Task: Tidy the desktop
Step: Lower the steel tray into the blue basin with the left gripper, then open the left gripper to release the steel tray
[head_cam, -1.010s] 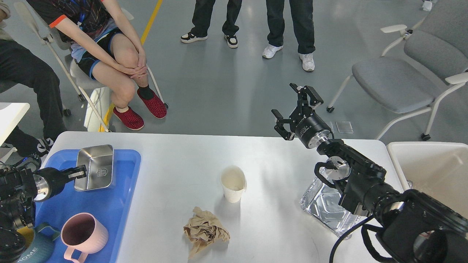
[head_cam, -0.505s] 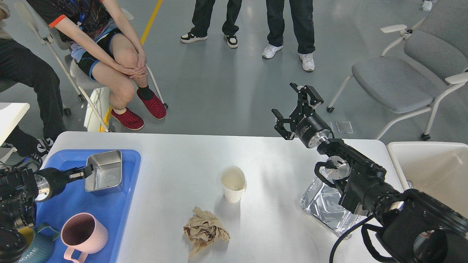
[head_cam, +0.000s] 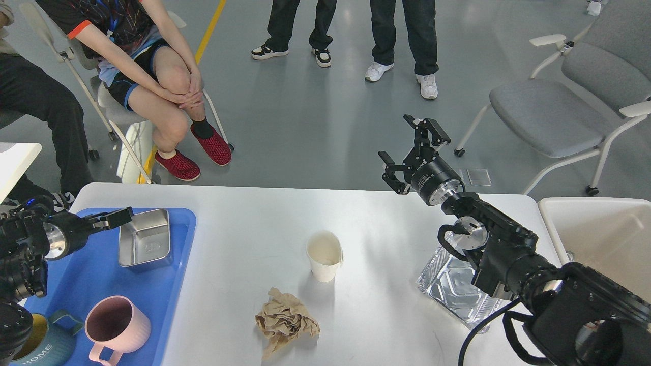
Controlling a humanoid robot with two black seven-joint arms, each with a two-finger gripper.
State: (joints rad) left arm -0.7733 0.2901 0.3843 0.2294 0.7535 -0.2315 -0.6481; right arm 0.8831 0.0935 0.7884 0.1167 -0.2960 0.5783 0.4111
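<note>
Tabletop (head_cam: pixel 244 223) mid-frame. Paper cup (head_cam: pixel 324 255), crumpled napkin (head_cam: pixel 286 321) at centre, 4 o'clock of left gripper (head_cam: pixel 113 218), jaws' state unclear; right gripper (head_cam: pixel 413 152), jaws wide, at cup's 1 o'clock, looks nearer.

**Arm and end effector status**

Left end effector (head_cam: pixel 116 218): arm extended from the left edge, wrist tilted downward, fingers pointing right; their spacing cannot be judged. Right end effector (head_cam: pixel 413 152): raised, arm reaching forward from the lower right, fingers spread wide apart, nothing between them.
</note>
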